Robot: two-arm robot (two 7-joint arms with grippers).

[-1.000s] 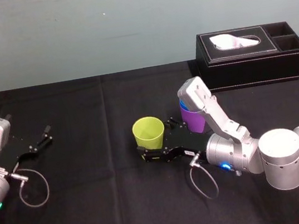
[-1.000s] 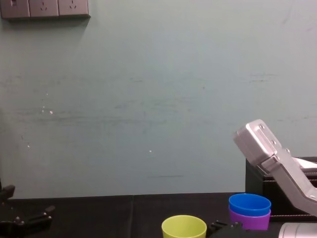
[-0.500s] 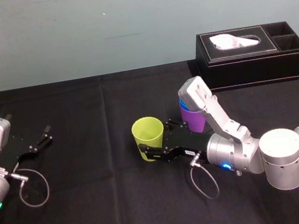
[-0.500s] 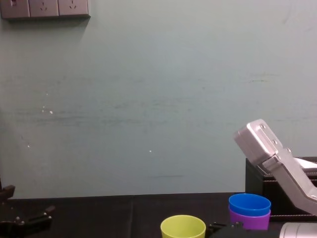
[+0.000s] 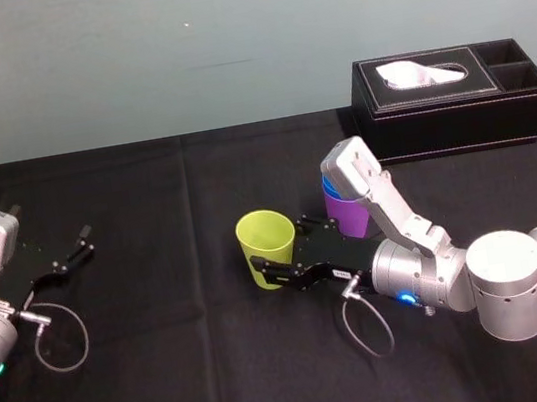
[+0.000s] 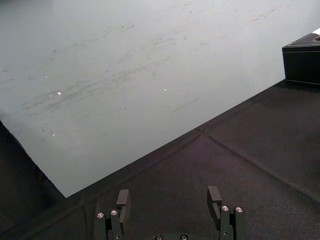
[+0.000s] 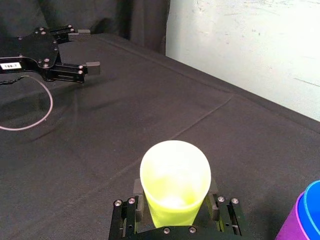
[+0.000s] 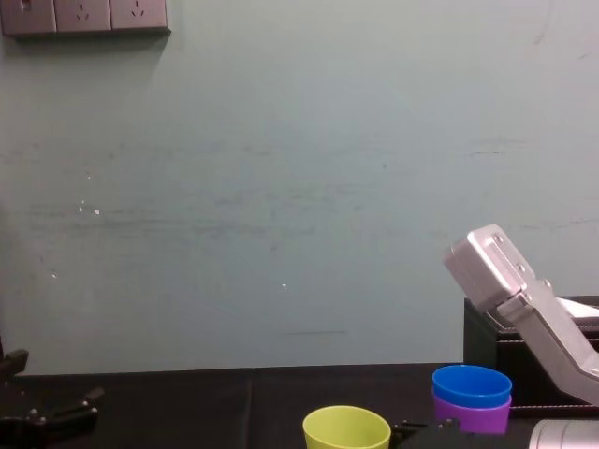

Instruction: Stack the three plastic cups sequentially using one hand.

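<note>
Head view: the right gripper (image 5: 283, 255) has its fingers pressed on both sides of the yellow-green cup (image 5: 265, 240) at mid-tabletop. Just beside it, the blue cup (image 5: 329, 190) sits nested in the purple cup (image 5: 349, 219). The left gripper (image 5: 72, 253) hovers near the tabletop's left edge. Left wrist view: its fingers (image 6: 123, 198) are spread apart, holding nothing

Not much to read here tbh. The only real one is a little white sticker (image 7: 11, 65) on the black body of the left gripper (image 7: 86, 50), over on the left side, and it looks like "189-7". The right gripper (image 5: 281, 252) in the middle carries a small white tag (image 5: 341, 274) too, but that one's too tiny to make out
</note>
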